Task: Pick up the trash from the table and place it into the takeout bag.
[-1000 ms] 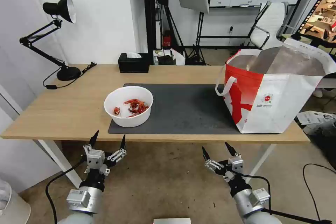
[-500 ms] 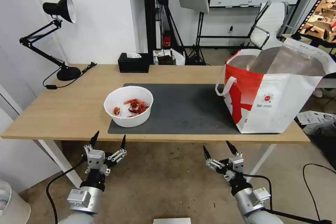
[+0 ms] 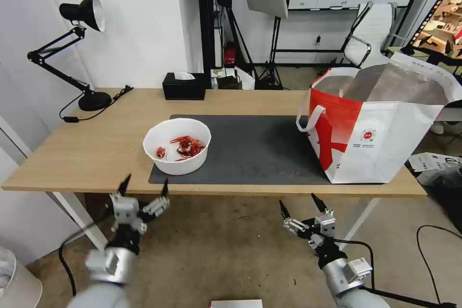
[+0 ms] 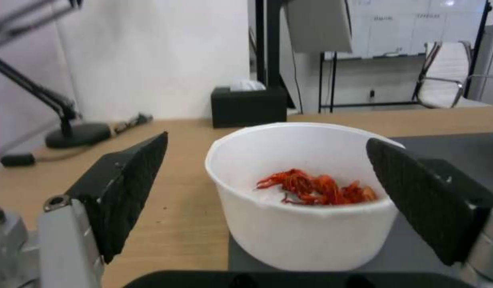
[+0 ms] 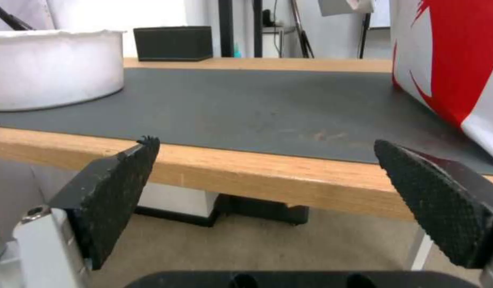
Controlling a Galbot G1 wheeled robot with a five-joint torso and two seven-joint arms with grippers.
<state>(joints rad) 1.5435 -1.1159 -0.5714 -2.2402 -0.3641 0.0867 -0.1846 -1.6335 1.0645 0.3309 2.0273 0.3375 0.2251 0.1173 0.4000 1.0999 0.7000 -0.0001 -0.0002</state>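
A white round bowl [image 3: 176, 146] holding red crayfish shells [image 3: 187, 146] stands on the left end of the dark grey mat [image 3: 255, 149] on the light-wood table [image 3: 86, 154]. The white-and-red takeout bag [image 3: 380, 125] stands open at the table's right end, foil lining showing. My left gripper [image 3: 146, 184] is open above table height just off the table's front edge, in front of the bowl [image 4: 302, 192]. My right gripper [image 3: 298, 204] is open just off the front edge, lower, between bowl [image 5: 54, 68] and bag [image 5: 454, 60].
A black tissue box [image 3: 184, 85] sits at the table's back edge and a black desk lamp [image 3: 82, 14] at the back left. Behind the table are stands and a white chair [image 3: 370, 33]. The floor under the grippers is bare.
My left gripper has risen and moved forward toward the table's front edge and the bowl. The right gripper has barely moved.
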